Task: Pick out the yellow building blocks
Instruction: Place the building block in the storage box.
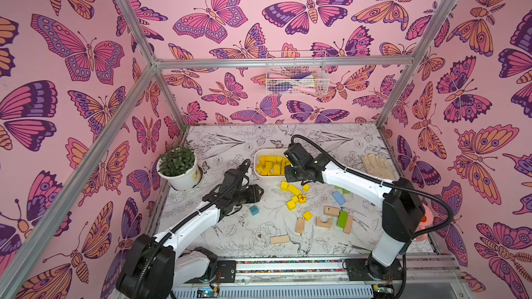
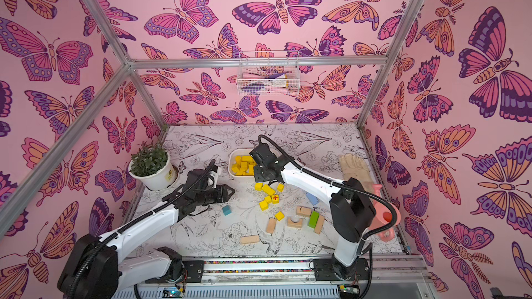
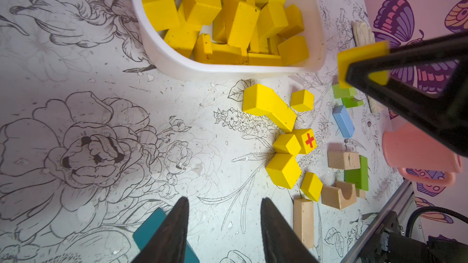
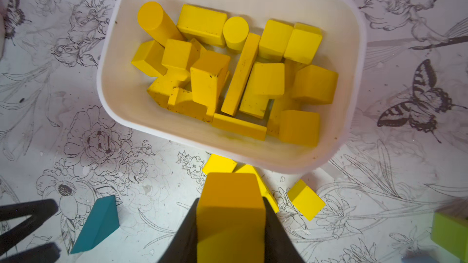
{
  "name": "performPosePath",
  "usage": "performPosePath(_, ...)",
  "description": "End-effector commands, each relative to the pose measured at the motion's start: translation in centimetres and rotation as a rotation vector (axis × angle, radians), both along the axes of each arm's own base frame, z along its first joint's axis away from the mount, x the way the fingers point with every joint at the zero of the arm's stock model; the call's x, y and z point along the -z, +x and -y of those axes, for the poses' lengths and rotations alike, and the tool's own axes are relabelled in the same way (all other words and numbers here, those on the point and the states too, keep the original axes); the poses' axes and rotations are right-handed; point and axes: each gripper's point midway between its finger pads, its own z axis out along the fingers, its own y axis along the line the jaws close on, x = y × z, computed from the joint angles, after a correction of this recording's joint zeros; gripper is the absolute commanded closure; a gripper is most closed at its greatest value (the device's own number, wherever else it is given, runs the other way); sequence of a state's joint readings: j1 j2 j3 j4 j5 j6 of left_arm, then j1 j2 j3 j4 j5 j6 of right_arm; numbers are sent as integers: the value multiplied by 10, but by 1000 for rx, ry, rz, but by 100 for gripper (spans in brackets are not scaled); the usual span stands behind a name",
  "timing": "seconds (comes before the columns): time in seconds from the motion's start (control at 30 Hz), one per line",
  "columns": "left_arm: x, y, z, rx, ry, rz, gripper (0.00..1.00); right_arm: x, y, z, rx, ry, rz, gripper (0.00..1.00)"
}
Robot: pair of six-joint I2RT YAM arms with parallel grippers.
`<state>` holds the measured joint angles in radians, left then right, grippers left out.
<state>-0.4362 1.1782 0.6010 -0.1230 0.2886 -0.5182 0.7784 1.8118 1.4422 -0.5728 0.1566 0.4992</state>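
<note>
Risk of a short drop: right gripper (image 4: pixel 230 206) clamps a yellow block (image 4: pixel 229 188) just short of the white tub (image 4: pixel 119 92) heaped with yellow blocks (image 4: pixel 240 72), loose yellow cubes (image 1: pixel 290 205) beside it, left gripper (image 3: pixel 224 203) spread empty, so early release likely clips the rim.

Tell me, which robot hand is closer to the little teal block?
Left. The left gripper is right next to the teal block, jaws open and empty. The right gripper is farther off, by the white bin, gripping a yellow block.
</note>
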Motion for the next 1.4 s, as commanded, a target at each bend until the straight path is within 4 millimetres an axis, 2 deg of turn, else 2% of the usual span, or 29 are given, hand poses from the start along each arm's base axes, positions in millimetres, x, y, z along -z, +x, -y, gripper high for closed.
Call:
performPosePath(0.0,-1,-1,-1,-1,-24,9,53,6,7,-6,-24,-30,-46,79)
performPosePath(0.13,-2,-2,-1,2,-31,11,53,12,20,-19,-23,-36,-61,78)
performPosePath(0.23,-2,-2,-2,0,-34,11,53,20,28,-20,-3,-55,-74,77)
performPosePath(0.67,-2,-2,-3,-3,-47,13,53,45,37,-5,72,-96,-111,73)
performPosePath(0.87,-2,-2,-4,-6,-48,12,53,48,39,-1,83,-94,-123,72)
performPosePath(0.97,-2,-2,-4,-5,-47,12,53,48,39,1,86,-96,-126,69)
performPosePath(1.17,-2,-2,-4,-8,-48,10,53,51,36,3,90,-100,-133,56)
performPosePath(1.37,-1,-2,-4,-9,-48,7,53,49,35,5,90,-100,-130,52)
